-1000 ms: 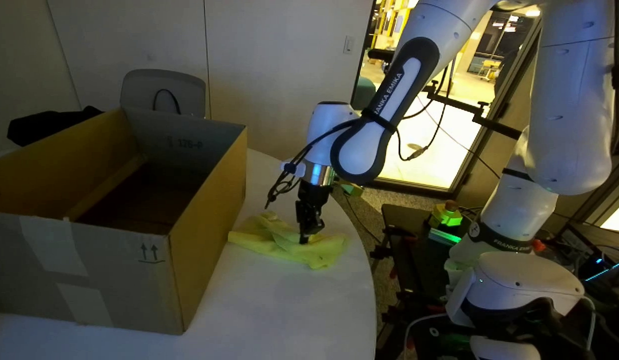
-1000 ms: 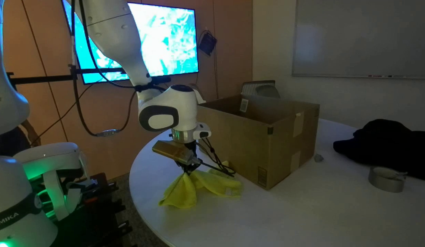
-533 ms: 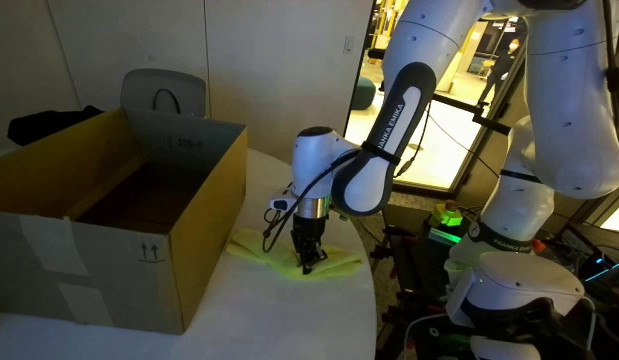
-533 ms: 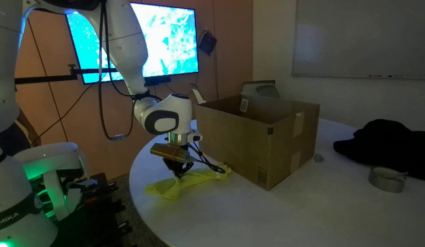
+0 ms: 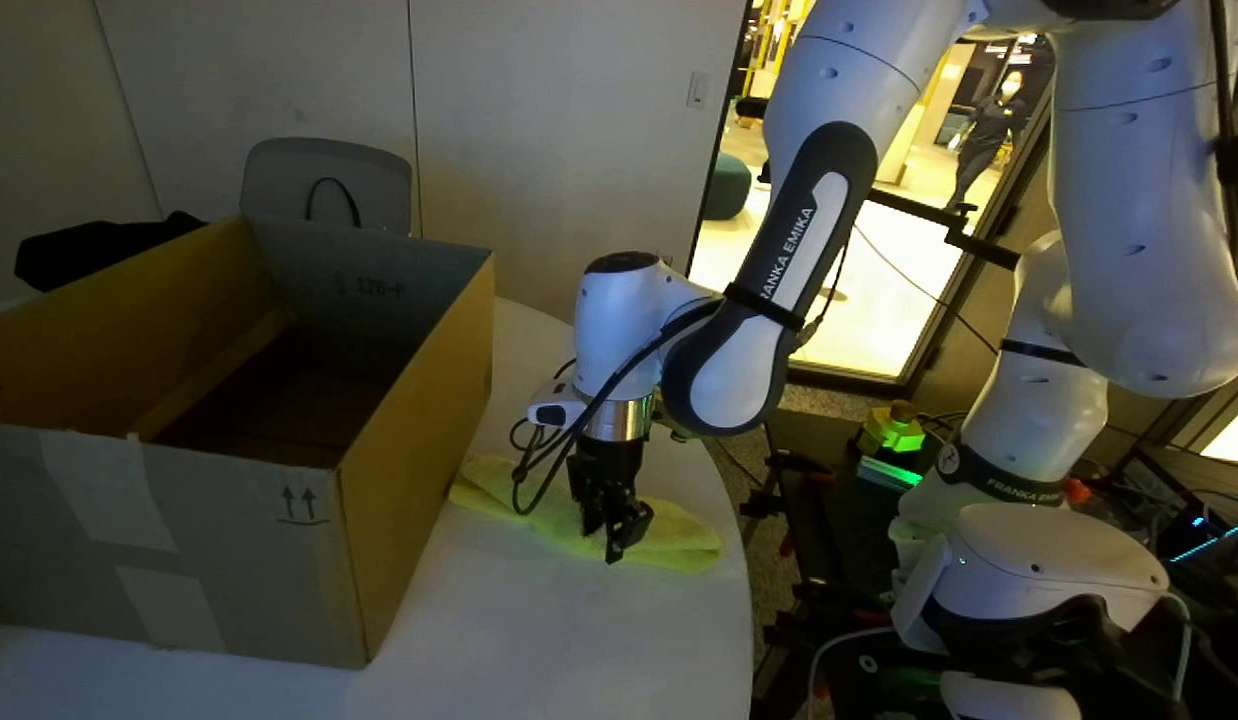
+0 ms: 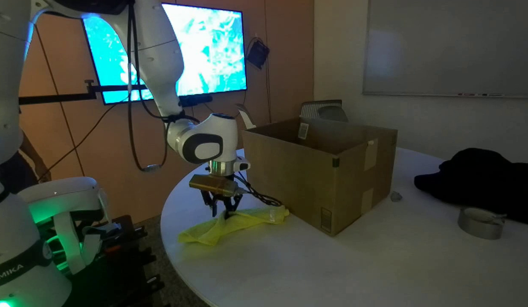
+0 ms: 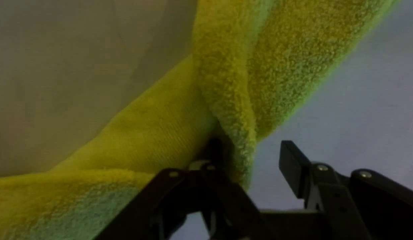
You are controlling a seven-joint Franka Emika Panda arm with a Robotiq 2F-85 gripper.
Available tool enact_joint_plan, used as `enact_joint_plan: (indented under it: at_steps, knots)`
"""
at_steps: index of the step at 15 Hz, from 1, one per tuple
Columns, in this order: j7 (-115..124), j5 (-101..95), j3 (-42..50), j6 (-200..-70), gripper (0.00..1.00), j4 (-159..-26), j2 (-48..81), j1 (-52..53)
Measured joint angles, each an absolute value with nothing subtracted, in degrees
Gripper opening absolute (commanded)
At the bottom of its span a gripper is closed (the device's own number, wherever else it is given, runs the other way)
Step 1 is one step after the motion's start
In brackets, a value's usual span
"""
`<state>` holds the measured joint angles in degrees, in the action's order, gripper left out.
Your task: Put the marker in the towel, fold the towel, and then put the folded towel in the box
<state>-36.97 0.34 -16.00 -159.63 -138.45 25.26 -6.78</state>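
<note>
1. Your plush yellow-green cloth towel (image 6: 245,220) is lying on the white round table (image 6: 375,264) as a loose strip, one end just beside the large brown rectangular cardboard box (image 6: 291,175); whether touching, you cannot tell.
2. Your black two-fingered claw (image 6: 220,213) is standing spread, low at the towel's middle; a folded edge is lying between its fingers, unpinched.
3. Handling, judged: you are likely dealing with light, limp, grippy, hard-to-damage cloth, sagging at both ends. For lifting, you are probably wanting a deep bite through every layer, mid-strip.
4. Marker: not showing anywhere. If it is hiding inside, a shallow pinch is risking a slide-out.
5. Wrist view is giving you one finger part-hidden against the fold, the other finger (image 7: 293,170) standing apart from it; both exterior views are leaving that contact unclear.
6. In an exterior view you are seeing the dark box floor (image 5: 289,385); in an exterior view a brown wall (image 6: 281,164) is hiding it.
</note>
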Motion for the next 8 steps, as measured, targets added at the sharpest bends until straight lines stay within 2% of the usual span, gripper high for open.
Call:
enact_joint_plan:
  at_steps: [2, 3, 8]
  knots:
    - [-38.13, 0.34, -16.39, -159.63, 0.96, -138.93, 23.94, -6.89]
    - [-38.86, 0.33, -16.67, -159.63, 1.00, -139.31, 23.15, -7.09]
    - [-48.55, 0.29, -17.40, -158.71, 1.00, -140.94, 20.06, -8.62]
